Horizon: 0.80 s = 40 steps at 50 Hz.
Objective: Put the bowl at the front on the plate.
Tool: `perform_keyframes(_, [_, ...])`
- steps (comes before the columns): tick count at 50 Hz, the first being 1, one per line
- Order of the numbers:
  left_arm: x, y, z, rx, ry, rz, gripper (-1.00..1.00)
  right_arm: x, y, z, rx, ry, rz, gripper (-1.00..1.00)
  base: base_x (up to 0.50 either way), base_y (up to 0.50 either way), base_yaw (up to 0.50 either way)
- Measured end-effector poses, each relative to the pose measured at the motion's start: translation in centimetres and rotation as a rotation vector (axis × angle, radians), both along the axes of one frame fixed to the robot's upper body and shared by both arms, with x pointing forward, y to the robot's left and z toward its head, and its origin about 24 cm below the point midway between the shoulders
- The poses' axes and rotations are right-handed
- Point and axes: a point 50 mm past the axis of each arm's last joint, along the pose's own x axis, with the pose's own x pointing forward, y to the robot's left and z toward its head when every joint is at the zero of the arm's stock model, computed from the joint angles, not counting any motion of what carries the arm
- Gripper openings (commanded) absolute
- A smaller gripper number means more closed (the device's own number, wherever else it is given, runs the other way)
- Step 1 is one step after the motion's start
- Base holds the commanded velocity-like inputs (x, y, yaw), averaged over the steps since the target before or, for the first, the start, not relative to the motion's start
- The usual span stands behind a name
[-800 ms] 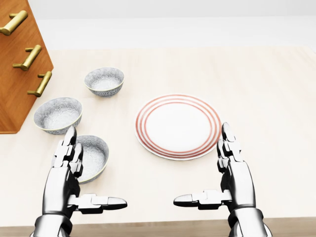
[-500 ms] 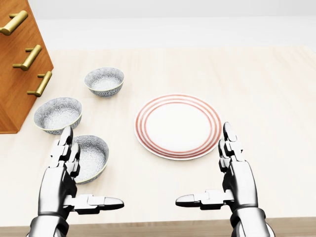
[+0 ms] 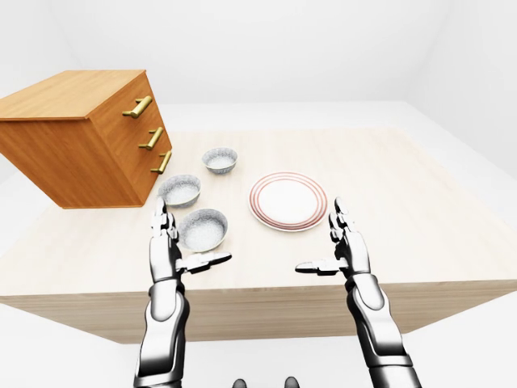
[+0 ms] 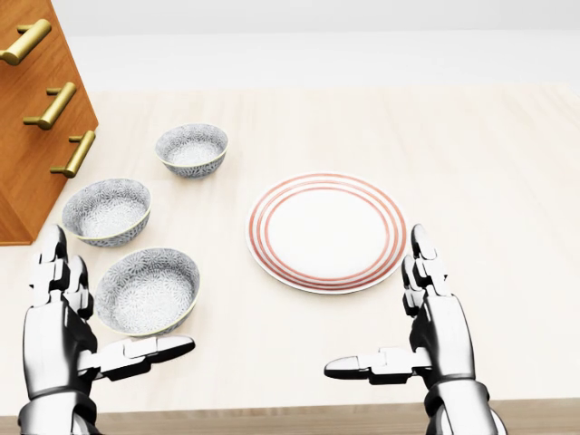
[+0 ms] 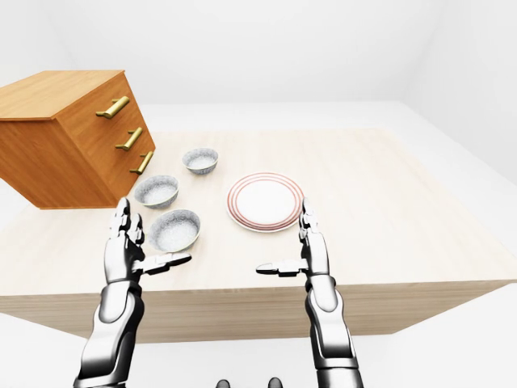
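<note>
Now, left robot hand (image 4: 56, 344) released beside nearest empty bowl (image 4: 147, 291), right robot hand (image 4: 440, 340) released.

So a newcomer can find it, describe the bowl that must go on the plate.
On the table, a wooden chest of drawers stands at the head view's left, with three speckled bowls lined up beside it. The wanted bowl is lowest in that view, left of the plate. Alone of the three, it sits right by the open left hand.
</note>
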Motion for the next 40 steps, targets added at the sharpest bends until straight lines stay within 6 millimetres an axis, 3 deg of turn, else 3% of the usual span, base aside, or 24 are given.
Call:
perform_keyframes(22, [-1.2, 5.5, 1.8, -0.093, -0.062, 0.517, 1.00, 0.0, 0.0, 0.0, 0.000, 0.001, -0.001, 1.00, 0.00, 0.00, 0.00])
perform_keyframes(40, [-2.2, 9.2, 2.5, -0.144, -0.102, 0.631, 1.00, 0.0, 0.0, -0.1, -0.002, 0.007, -0.005, 1.00, 0.00, 0.00, 0.00])
